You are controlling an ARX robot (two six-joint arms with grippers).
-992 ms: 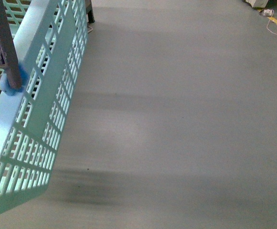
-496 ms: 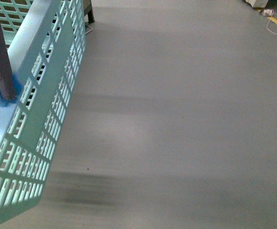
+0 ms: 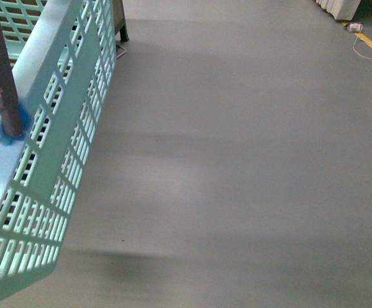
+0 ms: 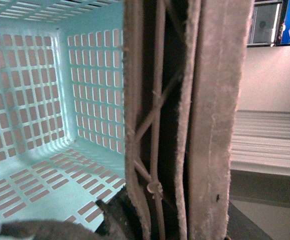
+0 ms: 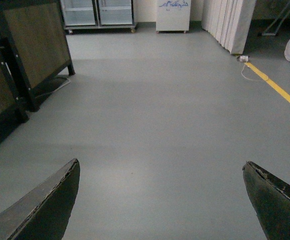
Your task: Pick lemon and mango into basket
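Observation:
The pale turquoise lattice basket (image 3: 58, 128) hangs tilted above the grey floor at the left of the front view, its brown handle (image 3: 0, 77) pinned at a blue pivot. In the left wrist view the handle (image 4: 210, 125) fills the middle, with my left gripper (image 4: 170, 220) shut on it and the bare basket (image 4: 45, 150) floor and walls behind. My right gripper (image 5: 162, 172) stands open over bare floor, nothing between its fingers (image 5: 50, 205). The lemon and the mango are out of view.
Grey floor (image 3: 237, 160) spreads ahead. A dark wooden cabinet (image 5: 30, 55) stands to one side in the right wrist view, glass-door fridges (image 5: 97, 12) and white panels (image 5: 230, 22) at the far wall. A yellow floor line (image 5: 280, 92) and a cable (image 3: 365, 54) run at the right.
The basket has swung slightly left and down in the front view, and the view has shifted so that the yellow line and the cable sit lower.

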